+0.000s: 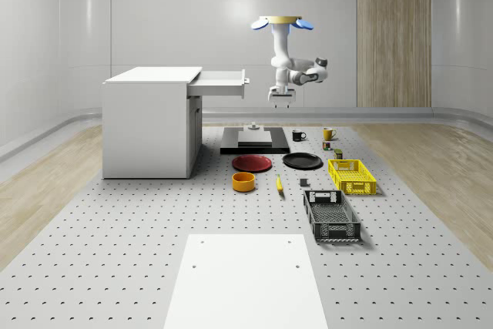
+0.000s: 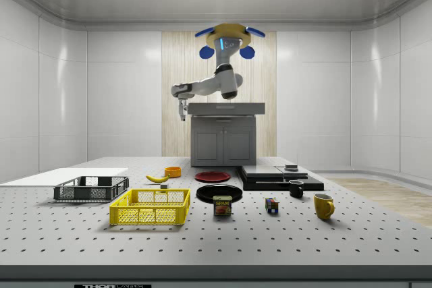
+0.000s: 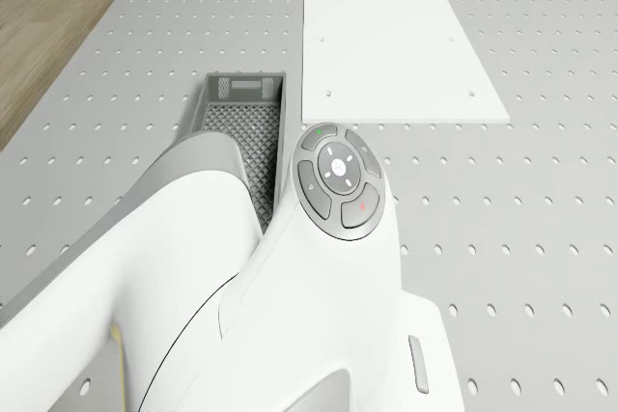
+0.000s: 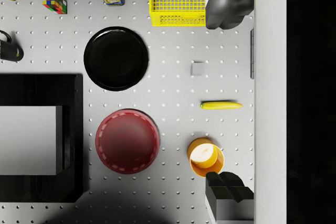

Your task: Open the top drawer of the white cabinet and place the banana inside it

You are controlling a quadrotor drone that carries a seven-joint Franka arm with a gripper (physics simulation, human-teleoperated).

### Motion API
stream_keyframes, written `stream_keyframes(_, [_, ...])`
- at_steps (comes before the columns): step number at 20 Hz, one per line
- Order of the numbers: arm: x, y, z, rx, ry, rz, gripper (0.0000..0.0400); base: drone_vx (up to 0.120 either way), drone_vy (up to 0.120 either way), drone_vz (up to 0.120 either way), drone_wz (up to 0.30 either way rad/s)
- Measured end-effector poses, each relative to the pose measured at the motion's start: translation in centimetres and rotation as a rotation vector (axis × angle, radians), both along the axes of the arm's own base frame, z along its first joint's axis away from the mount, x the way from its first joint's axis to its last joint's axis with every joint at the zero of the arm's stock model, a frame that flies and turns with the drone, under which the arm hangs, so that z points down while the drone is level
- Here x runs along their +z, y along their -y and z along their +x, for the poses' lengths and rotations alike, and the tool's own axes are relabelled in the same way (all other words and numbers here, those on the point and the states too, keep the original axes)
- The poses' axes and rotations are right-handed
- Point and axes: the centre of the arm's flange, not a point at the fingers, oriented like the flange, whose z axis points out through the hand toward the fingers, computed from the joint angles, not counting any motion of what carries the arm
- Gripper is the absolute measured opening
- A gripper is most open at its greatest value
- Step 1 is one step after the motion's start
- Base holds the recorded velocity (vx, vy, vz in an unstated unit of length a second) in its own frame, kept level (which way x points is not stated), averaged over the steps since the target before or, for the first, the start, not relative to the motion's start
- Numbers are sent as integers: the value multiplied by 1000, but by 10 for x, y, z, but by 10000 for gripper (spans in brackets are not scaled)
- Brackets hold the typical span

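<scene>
The white cabinet point(image 1: 150, 125) stands at the whole-scene view's left, and its top drawer point(image 1: 223, 82) is pulled out toward the right. The drone point(image 1: 281, 22) hovers high above the floor just beyond the drawer's front. Its arm hangs down and the gripper point(image 1: 281, 99) is open and empty, level with the drawer front and a little to its right. The banana point(image 1: 279, 183) lies on the perforated floor between the orange bowl point(image 1: 243, 181) and the black basket point(image 1: 331, 215). In the wrist view the banana point(image 4: 221, 105) lies far below, between the spread fingers point(image 4: 228, 3), beside the gripper's white body.
A red plate point(image 1: 253, 162), a black plate point(image 1: 302, 160), a yellow basket point(image 1: 352, 176), mugs point(image 1: 329, 134) and a black platform point(image 1: 255, 142) sit on the floor under and around the drone. A white board point(image 1: 245, 279) lies at the front.
</scene>
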Motion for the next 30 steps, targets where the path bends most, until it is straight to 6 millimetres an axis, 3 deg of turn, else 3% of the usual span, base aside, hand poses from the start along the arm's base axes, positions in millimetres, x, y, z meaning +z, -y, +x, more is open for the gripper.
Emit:
stream_keyframes(4, [0,0,0,0,0,1,400,10,50,-120,0])
stream_keyframes(30, [0,0,0,0,0,1,400,120,0,-120,0])
